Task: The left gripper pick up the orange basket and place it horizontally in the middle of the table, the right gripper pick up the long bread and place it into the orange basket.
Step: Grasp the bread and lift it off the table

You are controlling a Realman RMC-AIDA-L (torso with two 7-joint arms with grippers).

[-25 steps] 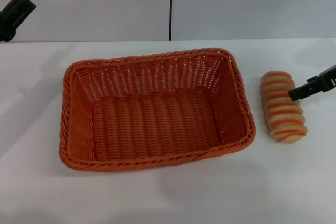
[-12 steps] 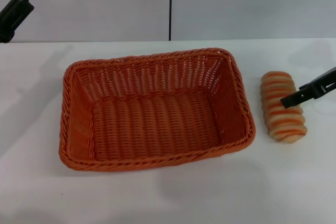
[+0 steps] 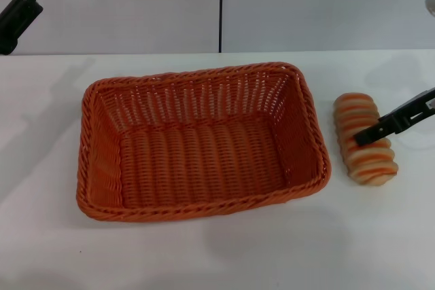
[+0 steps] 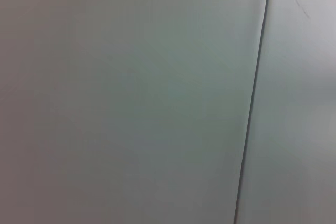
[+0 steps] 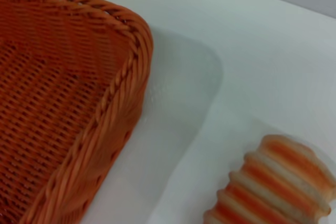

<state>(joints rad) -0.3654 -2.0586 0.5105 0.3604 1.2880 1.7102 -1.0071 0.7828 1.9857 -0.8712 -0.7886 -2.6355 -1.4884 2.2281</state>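
The orange basket (image 3: 204, 73) lies lengthwise across the middle of the white table (image 3: 204, 249), empty; one corner of it (image 5: 63, 103) fills part of the right wrist view. The long bread (image 3: 357, 117), cream with orange stripes, rests on the table just right of the basket, and one end of it (image 5: 273, 182) shows in the right wrist view. My right gripper (image 3: 370, 132) reaches in from the right edge and lies over the loaf's right side. My left gripper (image 3: 20, 5) hangs raised at the far top left, away from the basket.
A grey wall with a dark vertical seam (image 3: 220, 8) stands behind the table; the left wrist view shows only that wall (image 4: 131, 98). Bare tabletop runs in front of the basket and around the bread.
My right gripper has moved left and slightly down, further over the bread. The loaf has shifted a little to the left. The basket and left arm have stayed put.
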